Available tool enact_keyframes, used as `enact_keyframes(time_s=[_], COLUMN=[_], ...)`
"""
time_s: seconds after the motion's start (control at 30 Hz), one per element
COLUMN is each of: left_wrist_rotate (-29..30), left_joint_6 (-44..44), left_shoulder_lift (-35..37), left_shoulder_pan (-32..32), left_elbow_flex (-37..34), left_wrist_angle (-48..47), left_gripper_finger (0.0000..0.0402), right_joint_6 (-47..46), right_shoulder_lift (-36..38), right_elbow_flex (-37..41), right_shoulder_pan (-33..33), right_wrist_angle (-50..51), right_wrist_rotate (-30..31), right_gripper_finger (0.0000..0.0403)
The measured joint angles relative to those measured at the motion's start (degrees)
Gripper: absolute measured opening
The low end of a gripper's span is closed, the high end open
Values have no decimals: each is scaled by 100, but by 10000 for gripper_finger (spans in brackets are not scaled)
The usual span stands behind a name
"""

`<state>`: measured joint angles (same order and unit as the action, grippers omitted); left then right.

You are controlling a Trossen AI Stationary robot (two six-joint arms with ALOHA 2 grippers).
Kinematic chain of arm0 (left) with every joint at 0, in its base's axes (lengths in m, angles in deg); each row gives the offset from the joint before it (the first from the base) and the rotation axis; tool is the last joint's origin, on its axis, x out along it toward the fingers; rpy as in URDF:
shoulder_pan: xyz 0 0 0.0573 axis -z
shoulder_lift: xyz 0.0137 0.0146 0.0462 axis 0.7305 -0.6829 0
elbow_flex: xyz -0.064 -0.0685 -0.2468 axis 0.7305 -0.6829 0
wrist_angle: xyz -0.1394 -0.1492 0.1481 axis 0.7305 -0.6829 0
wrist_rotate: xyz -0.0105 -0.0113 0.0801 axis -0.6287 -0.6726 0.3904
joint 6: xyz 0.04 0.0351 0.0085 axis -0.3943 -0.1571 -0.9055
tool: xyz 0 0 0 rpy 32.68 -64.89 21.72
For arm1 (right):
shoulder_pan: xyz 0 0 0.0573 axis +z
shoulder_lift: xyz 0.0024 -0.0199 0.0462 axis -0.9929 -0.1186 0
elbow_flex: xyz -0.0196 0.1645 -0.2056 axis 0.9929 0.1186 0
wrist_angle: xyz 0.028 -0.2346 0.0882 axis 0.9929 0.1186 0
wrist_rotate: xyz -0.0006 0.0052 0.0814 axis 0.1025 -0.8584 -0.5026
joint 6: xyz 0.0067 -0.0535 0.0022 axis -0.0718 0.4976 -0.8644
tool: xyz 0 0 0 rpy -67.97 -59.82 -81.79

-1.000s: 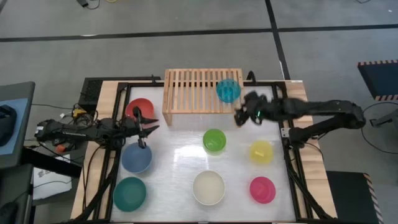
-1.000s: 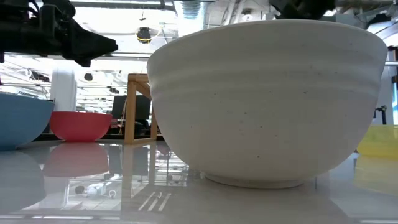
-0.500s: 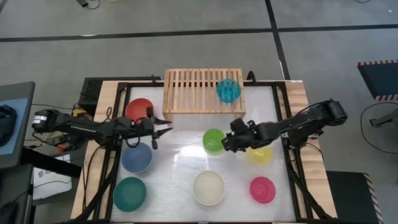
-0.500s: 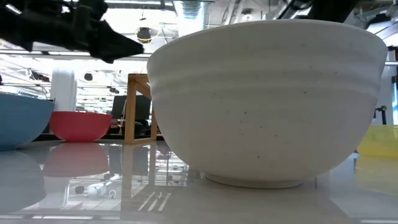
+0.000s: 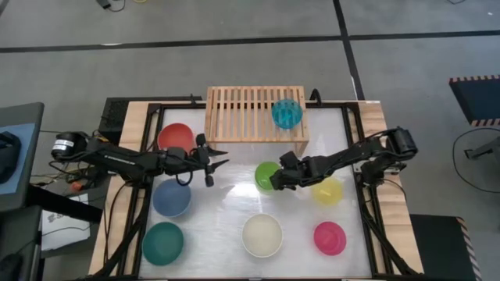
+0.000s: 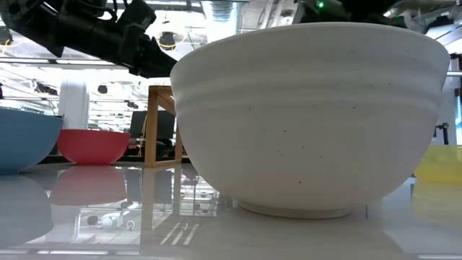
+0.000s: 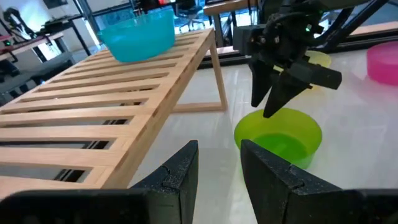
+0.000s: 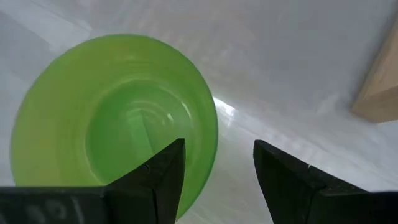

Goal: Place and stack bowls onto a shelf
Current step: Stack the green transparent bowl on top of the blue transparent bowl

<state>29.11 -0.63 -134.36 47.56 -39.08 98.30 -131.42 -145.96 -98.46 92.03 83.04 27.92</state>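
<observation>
Since the earlier frames the right claw [image 5: 275,178] has been swung from beside the low light-wood slatted shelf [image 5: 246,115] down to the small round green plastic bowl [image 5: 268,176], while the left claw [image 5: 215,161] has been carried forward past the large red plastic bowl [image 5: 176,137] to hover in front of the shelf. The right claw is held open and empty, its fingers [image 8: 163,177] set astride the near rim of the green bowl, one inside and one outside. The left claw is also open, holding nothing. Only the small light blue plastic bowl [image 5: 287,113] is seen on the shelf; the rest remain on the table [image 5: 226,199]. A shallow pinch on thin, smooth plastic could let the bowl slip or tip when lifted, and with both claws near each other, contact between the arms could be risked on the way to the shelf.
</observation>
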Motion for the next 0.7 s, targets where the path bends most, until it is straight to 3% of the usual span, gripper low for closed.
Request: enact_keyframes(time_s=[0.1, 0.4, 0.6, 0.7], left_wrist_rotate=[81, 537, 616, 616], left_joint_6=[-8, 4, -89, -94], left_shoulder_lift=[-20, -22, -22, -22], left_shoulder_pan=[0, 0, -2, -2], left_elbow_flex=[3, 4, 2, 2], left_wrist_angle=[-13, -226, -250, -251], left_gripper_finger=[110, 110, 110, 110], right_joint_6=[6, -46, 190, 301], right_shoulder_lift=[-2, -4, 0, 139], right_elbow_flex=[0, 0, 0, 0], right_shoulder_pan=[0, 55, 71, 109], right_wrist_angle=[-37, -47, -38, 64], right_wrist_rotate=[-13, -99, -166, -140], right_gripper_finger=[186, 62, 19, 17])
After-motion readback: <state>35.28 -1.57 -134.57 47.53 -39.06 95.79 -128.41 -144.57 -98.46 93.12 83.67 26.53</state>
